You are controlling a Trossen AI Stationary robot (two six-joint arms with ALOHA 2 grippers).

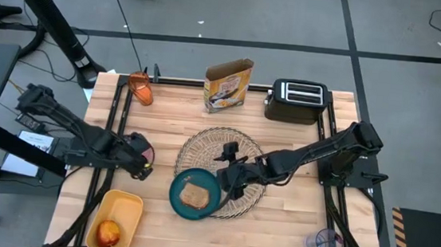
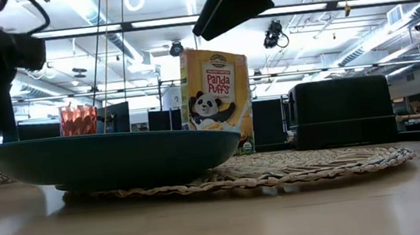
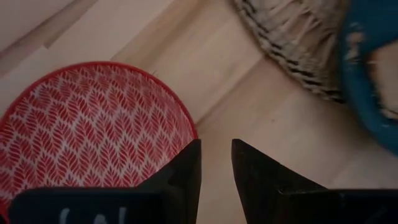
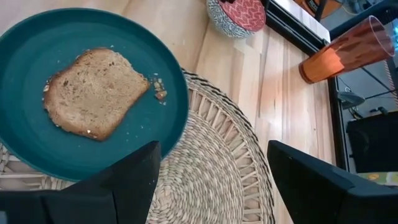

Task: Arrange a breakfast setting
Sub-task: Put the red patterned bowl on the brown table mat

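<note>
A pale wooden table (image 1: 284, 225) edged by a black frame stands on a grey floor. Nearest its front edge, a red apple (image 1: 108, 232) lies in a yellow square tray (image 1: 125, 207). Just behind, a teal plate (image 4: 37, 56) carrying a brown toast slice (image 4: 93, 90) overlaps the near left rim of a large round woven straw placemat (image 4: 217, 168). The right gripper (image 1: 230, 180) hovers over the placemat beside the plate, fingers spread and holding nothing. To the left, well apart from the placemat, the left gripper (image 3: 216, 177) hovers beside the rim of a small pink patterned bowl (image 3: 81, 130). Farther back, an orange translucent cup (image 1: 141, 89) stands upright at the left rear, with a panda cereal box (image 2: 216, 101) and a black toaster (image 1: 296, 100) along the far edge
</note>
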